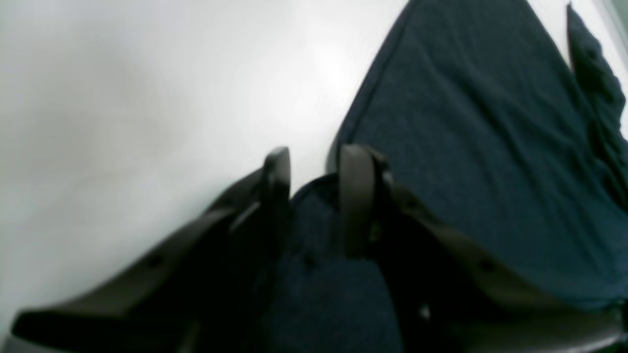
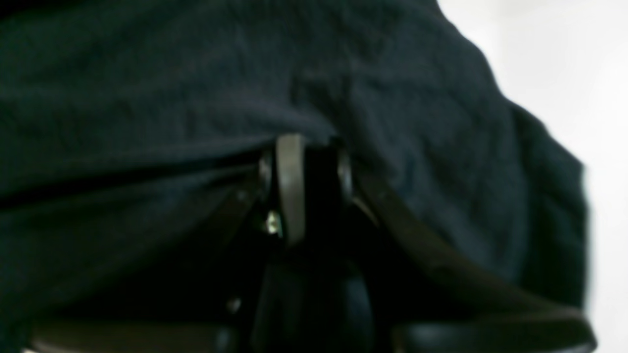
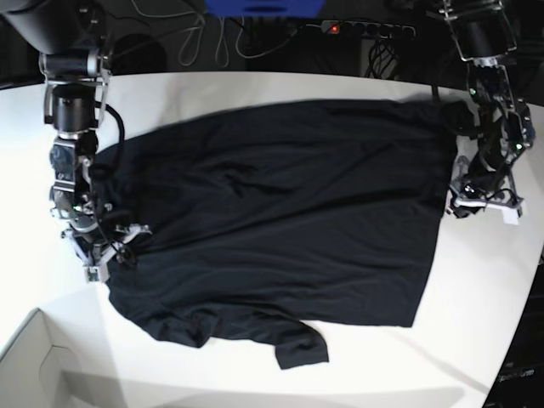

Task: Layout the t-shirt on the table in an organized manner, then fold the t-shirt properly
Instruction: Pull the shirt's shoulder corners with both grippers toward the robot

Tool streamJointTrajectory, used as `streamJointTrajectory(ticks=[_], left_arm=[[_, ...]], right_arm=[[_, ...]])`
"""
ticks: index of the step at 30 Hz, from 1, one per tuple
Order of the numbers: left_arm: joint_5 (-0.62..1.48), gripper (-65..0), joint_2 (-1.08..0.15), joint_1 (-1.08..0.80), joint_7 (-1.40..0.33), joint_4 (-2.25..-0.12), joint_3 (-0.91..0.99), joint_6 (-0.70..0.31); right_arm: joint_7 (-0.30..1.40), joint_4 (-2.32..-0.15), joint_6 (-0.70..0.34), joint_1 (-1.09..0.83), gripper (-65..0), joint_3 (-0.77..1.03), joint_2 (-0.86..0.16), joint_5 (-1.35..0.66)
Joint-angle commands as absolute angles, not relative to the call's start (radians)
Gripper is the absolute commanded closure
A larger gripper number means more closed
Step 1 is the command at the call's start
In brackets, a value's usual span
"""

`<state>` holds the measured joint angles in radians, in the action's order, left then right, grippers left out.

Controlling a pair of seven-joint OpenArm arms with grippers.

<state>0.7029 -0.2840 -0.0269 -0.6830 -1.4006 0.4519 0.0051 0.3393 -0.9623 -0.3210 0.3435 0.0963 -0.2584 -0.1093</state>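
- The right gripper is engaged and the left one raised at opposite edges of the t-shirt (image 3: 280,212), spread on the table (image 3: 255,85).
- Left gripper (image 1: 314,166): jaws parted, empty above the hem.
- Right gripper (image 2: 314,162): pinched on fabric.

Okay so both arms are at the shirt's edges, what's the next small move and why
Probably lower the left gripper and close it on the t-shirt hem: its jaws stand apart over the edge, while the right gripper looks clamped on fabric. Then both could pull it flat on the table.
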Motion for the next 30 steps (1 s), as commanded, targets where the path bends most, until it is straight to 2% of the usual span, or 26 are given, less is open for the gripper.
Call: streamJointTrajectory(ticks=[1, 4, 7, 11, 16, 22, 28, 30], left_arm=[[0.719, -17.6, -0.295, -0.013, -0.664, -1.454, 0.456, -0.005], [0.719, -17.6, -0.294, -0.053, -0.684, -1.560, 0.460, -0.005], [0.719, -17.6, -0.292, -0.094, -0.734, -1.633, 0.461, -0.005], [0.719, -17.7, -0.283, -0.145, -0.754, -1.624, 0.461, -0.005], [0.719, -17.7, -0.249, -0.214, -0.751, -1.609, 0.461, -0.005], [0.765, -17.7, -0.223, -0.312, -0.750, -1.669, 0.461, -0.005], [0.803, -17.7, -0.219, -0.349, -0.753, -1.678, 0.461, -0.005], [0.820, -17.7, -0.223, -0.371, -0.751, -1.679, 0.461, -0.005]], right_arm=[[0.298, -1.035, -0.320, 0.352, -7.7, 0.102, -0.274, -0.125], [0.325, -1.233, -0.320, 0.257, -8.2, 0.145, -0.272, -0.124], [0.460, -1.417, -0.320, 0.174, -9.4, 0.168, -0.269, -0.125], [0.638, -1.661, -0.320, 0.016, -17.1, 0.159, -0.262, -0.127], [0.645, -1.854, -0.320, -0.162, -23.3, 0.122, -0.153, -0.122], [0.645, -1.816, -0.320, -0.209, -23.8, 0.136, -0.151, -0.120], [0.647, -1.707, -0.320, -0.154, -23.9, 0.277, -0.194, -0.120], [0.653, -1.676, -0.320, -0.143, -25.6, 0.323, -0.194, -0.120]])
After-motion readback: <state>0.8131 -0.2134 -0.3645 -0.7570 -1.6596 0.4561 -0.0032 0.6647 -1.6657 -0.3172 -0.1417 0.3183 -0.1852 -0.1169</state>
